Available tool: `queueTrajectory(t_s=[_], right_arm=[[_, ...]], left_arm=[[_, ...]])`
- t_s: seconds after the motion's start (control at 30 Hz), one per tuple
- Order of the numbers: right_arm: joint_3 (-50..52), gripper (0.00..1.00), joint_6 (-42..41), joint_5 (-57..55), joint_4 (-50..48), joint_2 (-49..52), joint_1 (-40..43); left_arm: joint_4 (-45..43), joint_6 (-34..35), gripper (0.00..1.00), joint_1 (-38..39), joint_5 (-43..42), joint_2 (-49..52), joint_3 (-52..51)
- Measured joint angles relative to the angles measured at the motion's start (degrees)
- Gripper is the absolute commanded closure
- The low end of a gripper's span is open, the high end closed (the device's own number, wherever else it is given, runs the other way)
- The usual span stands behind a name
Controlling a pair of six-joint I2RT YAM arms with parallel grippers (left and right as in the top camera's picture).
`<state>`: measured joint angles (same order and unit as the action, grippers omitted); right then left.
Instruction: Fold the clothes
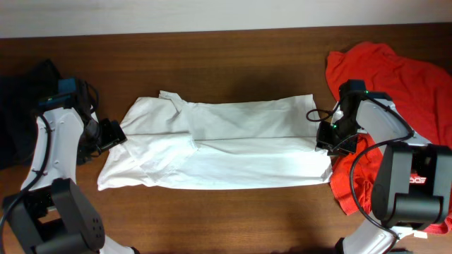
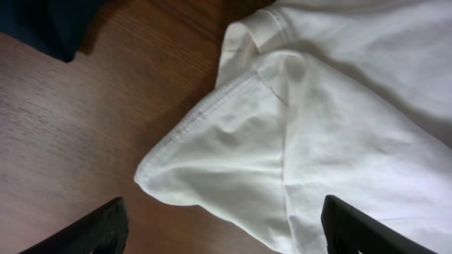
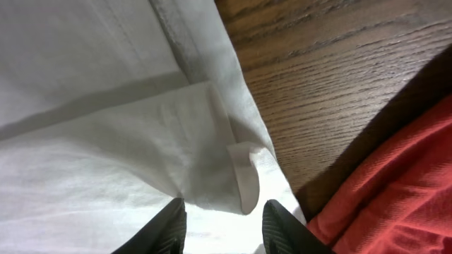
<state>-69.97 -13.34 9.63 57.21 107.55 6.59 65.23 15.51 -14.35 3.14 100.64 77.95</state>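
Observation:
A white T-shirt (image 1: 219, 144) lies flat across the middle of the table, folded lengthwise, with its sleeves at the left end. My left gripper (image 1: 113, 134) hovers over that end. In the left wrist view the left gripper (image 2: 222, 226) is open wide, with the sleeve's hemmed corner (image 2: 212, 162) just ahead of the fingers and nothing between them. My right gripper (image 1: 328, 137) is at the shirt's right end. Its fingers (image 3: 224, 219) stand apart, and a curled fold of the white hem (image 3: 244, 176) lies loose just ahead of the gap.
A red T-shirt (image 1: 395, 77) is heaped at the right, partly under the right arm, and shows beside the right fingers (image 3: 395, 190). Dark navy garments (image 1: 21, 106) lie at the left edge and appear at the top left of the left wrist view (image 2: 49, 21).

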Motion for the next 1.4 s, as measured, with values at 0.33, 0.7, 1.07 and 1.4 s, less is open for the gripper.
queueTrajectory(t_s=[0.33,0.7,1.07,1.4], right_arm=[[-0.63,0.96,-0.7,2.1,-5.99,1.38,0.15],[-5.88,0.69,-6.16,2.95,-10.29,1.44,4.09],[-6.1,0.66,-2.69,2.95,2.86,1.44,4.09],[-6.12,0.66,-2.49,2.97,4.94,1.44,4.09]], left_arm=[[-0.35,0.0,0.13,0.11,-1.31,0.0,-0.02],[-0.68,-0.02,0.13,0.9,-1.49,0.0,-0.02],[-25.75,-13.57,0.17,10.32,-14.64,0.2,0.87],[-36.41,-14.43,0.27,10.49,-24.46,23.28,16.7]])
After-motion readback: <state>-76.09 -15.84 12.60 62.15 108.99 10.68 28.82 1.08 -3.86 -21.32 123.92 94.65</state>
